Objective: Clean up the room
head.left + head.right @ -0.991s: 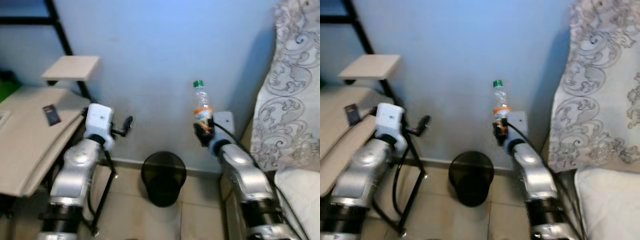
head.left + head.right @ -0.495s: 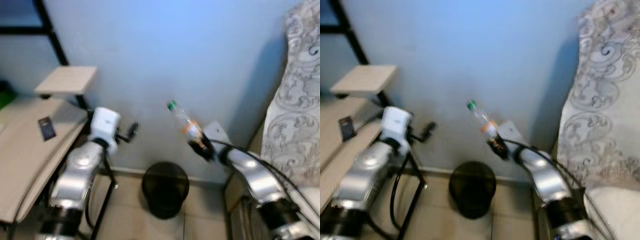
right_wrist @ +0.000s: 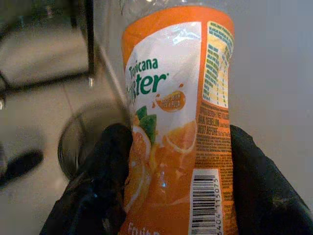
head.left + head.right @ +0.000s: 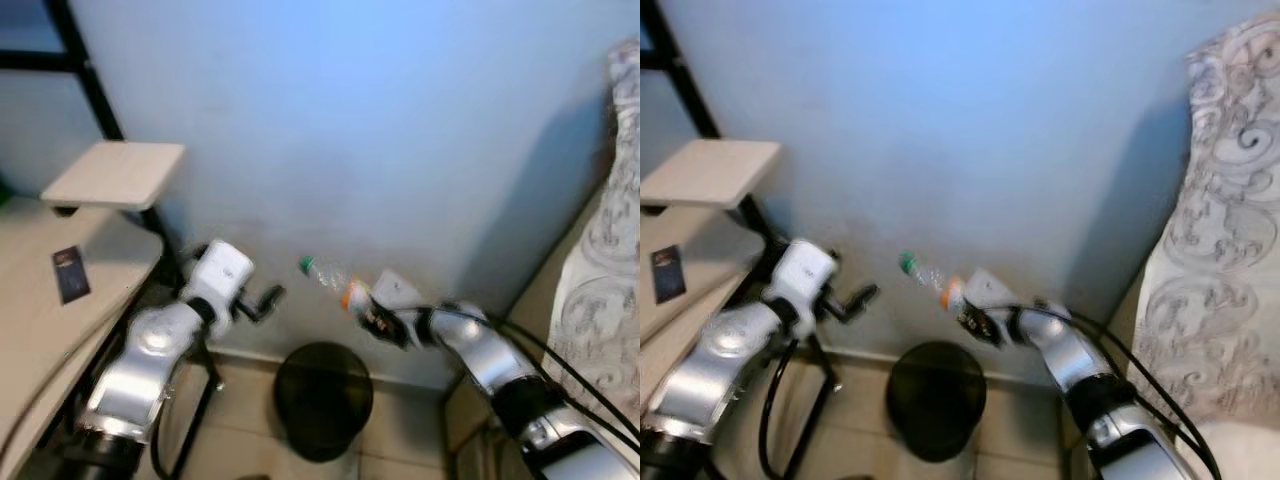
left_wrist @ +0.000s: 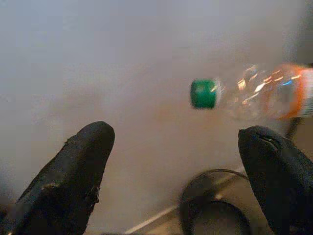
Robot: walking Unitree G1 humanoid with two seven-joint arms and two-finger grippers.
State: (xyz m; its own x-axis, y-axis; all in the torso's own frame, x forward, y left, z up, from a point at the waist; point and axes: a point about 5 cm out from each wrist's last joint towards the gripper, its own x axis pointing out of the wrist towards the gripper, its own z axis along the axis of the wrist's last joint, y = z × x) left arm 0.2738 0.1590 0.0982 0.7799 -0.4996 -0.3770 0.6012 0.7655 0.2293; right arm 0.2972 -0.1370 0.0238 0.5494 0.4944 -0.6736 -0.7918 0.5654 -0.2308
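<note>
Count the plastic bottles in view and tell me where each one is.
1. The bottle is clamped in the right gripper, tipped sideways above the black bin by the wall. Others may be hidden.

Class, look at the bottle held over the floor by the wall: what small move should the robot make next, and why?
Probably open the right gripper to let go. It is shut on the plastic bottle, which is tilted with its green cap toward the robot's left, roughly above the black bin. Nudging a touch further over the bin's mouth first might be safer. The left gripper hangs open nearby.
</note>
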